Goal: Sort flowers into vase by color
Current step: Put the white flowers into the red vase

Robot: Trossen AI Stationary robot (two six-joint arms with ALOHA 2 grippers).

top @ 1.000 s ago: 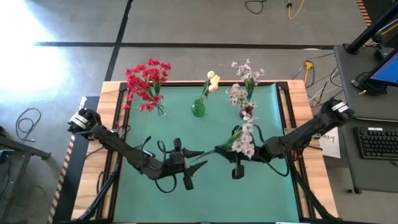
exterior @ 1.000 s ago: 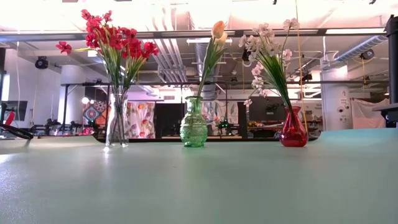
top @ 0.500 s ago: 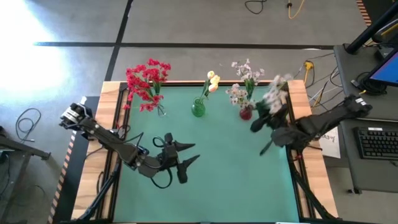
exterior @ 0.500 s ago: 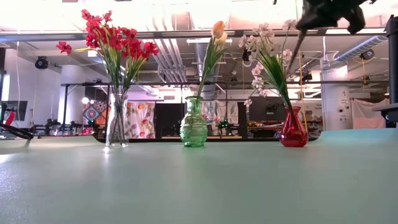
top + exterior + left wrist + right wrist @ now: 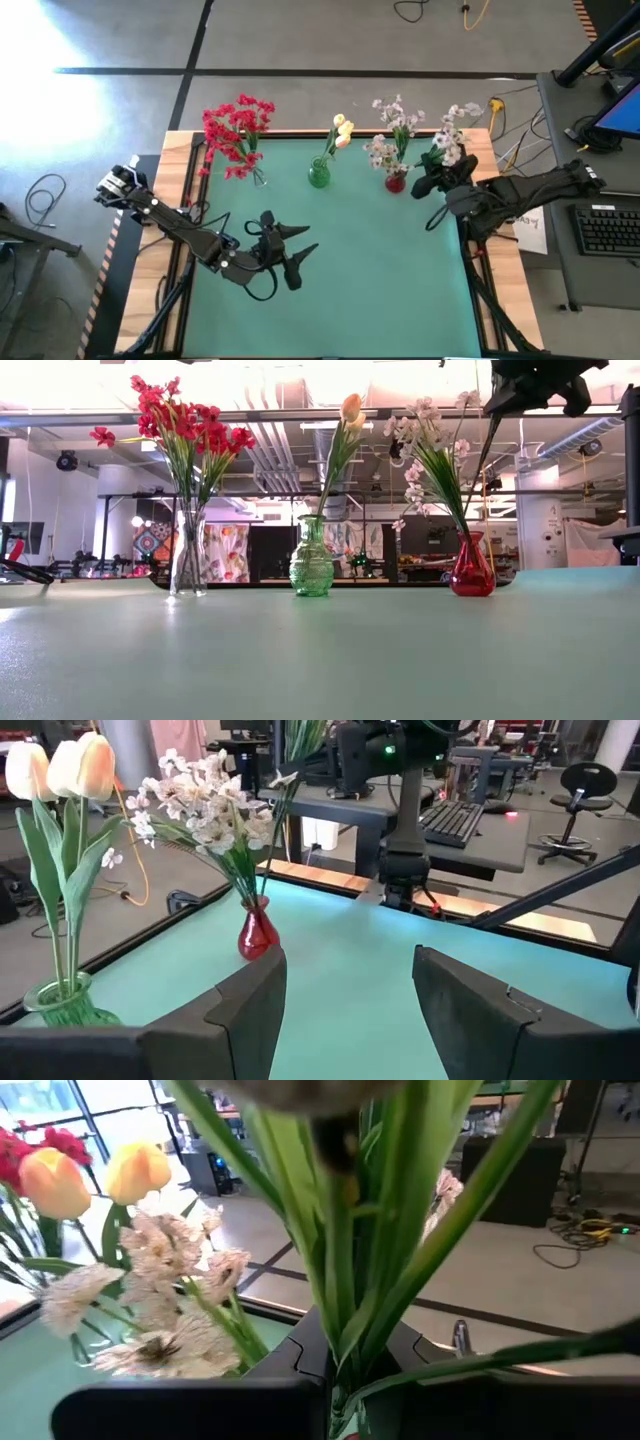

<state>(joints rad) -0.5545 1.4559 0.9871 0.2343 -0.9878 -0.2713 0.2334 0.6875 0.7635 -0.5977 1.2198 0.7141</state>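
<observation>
A: How far along is it?

B: Nearly done. Red flowers [image 5: 238, 135], yellow buds [image 5: 342, 130] and pale sprays [image 5: 392, 135] stand in their vases.

A: What's left?

B: One pale spray [image 5: 448, 140], clamped in the right gripper [image 5: 432, 185] beside the red vase [image 5: 396, 182] (left gripper [image 5: 295, 255] hangs open, empty, over the worktop [image 5: 380, 290]).

Sorted flowers [image 5: 238, 128] (one spray [image 5: 447, 142] aloft)

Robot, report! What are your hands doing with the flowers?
Right gripper shut on white spray, beside red vase. Left gripper open, empty, mid-table. Nothing blocking.
</observation>
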